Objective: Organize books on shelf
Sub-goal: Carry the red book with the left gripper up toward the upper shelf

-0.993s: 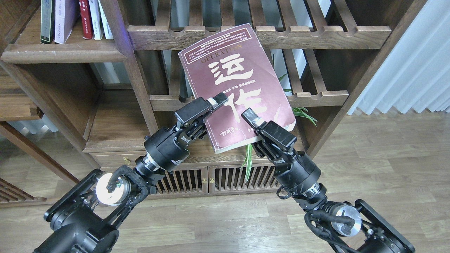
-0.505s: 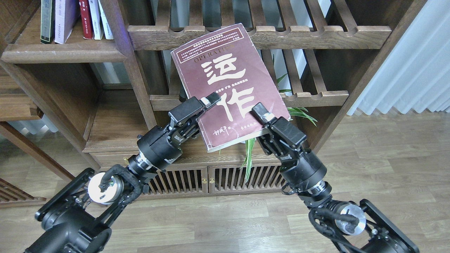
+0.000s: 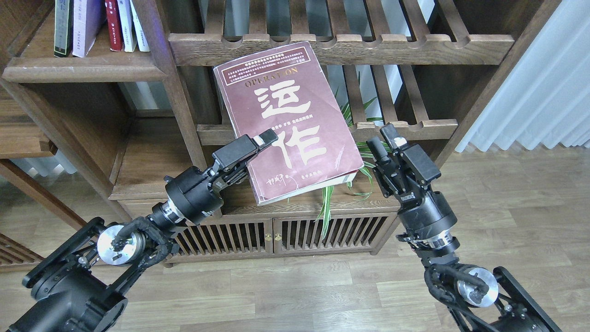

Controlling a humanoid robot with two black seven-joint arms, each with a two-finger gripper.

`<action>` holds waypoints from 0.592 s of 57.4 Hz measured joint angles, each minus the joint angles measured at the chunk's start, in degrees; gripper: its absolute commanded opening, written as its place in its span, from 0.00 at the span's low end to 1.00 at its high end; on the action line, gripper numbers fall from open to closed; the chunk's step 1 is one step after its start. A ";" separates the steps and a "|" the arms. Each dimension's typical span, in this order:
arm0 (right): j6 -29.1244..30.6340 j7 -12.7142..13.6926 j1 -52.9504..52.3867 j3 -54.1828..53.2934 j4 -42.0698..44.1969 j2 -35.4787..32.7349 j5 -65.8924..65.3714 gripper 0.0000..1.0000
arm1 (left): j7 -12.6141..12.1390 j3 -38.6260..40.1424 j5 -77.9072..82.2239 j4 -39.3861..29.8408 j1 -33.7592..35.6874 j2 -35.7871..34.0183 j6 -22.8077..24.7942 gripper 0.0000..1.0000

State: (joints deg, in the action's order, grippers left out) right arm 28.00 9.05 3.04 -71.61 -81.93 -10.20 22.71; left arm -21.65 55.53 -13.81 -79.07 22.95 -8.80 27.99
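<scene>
A: Arms first, nearest bits?

B: Both come up from the bottom corners, thick black links w/ silver joint caps, elbows low, forearms angling up and inward toward the middle. L forearm leans up-right, R one up-left, nearly upright at the wrist.

A: L claw?

B: Left claw [image 3: 259, 146] is clamped on the lower left edge of the maroon book [image 3: 288, 122]; top finger w/ white pad lies across the cover beside the big white characters, lower finger is hidden under the book. It alone carries the book.

A: And R?

B: Right claw [image 3: 385, 140] is parted, two fingers pointing up w/ a gap between, nothing in it. It sits just beside the book's lower right corner, apart from it.

A: Book pose?

B: Held in the air, cover facing the camera, tilted so the top leans left, page edge visible along the bottom. It's in front of the slatted rack [image 3: 341, 46]; its top edge overlaps that notched front rail in view.

A: Behind it?

B: Green plant [image 3: 328, 203] leaves poke out under and right of the book, over the low cabinet [image 3: 276, 233] w/ slatted doors.

A: Farthest?

B: Upper left, the shelf [image 3: 87, 69], a flat dark plank surface, w/ shelved books [image 3: 99, 25] standing upright on it, well apart from the held one. White curtain [image 3: 530, 92] at far right.
</scene>
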 measured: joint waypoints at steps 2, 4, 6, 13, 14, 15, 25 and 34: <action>0.00 0.00 -0.06 0.00 0.26 0.01 -0.01 0.59 | -0.18 0.46 1.16 -0.02 0.05 -0.07 0.00 0.00; 0.00 0.00 -0.09 0.00 0.45 0.02 -0.01 0.59 | -0.37 0.86 2.40 -0.03 0.07 -0.19 0.00 0.00; 0.00 0.00 -0.09 0.07 0.55 0.02 -0.01 0.59 | -0.55 1.27 4.01 -0.03 0.07 -0.40 0.00 0.00; 0.00 0.00 -0.09 0.60 0.76 0.04 -0.12 0.60 | -0.76 3.12 9.74 -0.03 0.07 -0.69 0.00 0.00; 0.00 0.01 -0.09 0.67 0.84 0.04 -0.15 0.60 | -0.76 3.64 10.53 -0.03 0.07 -0.71 0.00 0.00; 0.00 0.01 -0.09 0.77 0.99 0.04 -0.20 0.60 | -0.76 4.07 11.13 -0.03 0.07 -0.73 0.00 0.00; 0.00 0.16 -0.34 1.10 1.99 0.03 -0.76 0.60 | -0.81 8.89 15.46 -0.03 0.08 -0.95 0.00 0.00; 0.00 0.21 -0.55 1.26 2.60 0.00 -1.66 0.61 | -0.85 13.25 17.23 -0.03 0.28 -1.02 0.00 0.00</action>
State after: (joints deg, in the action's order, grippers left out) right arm 28.00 9.26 2.49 -70.35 -79.33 -10.20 21.05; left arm -22.50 68.78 3.42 -79.11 23.23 -9.82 27.99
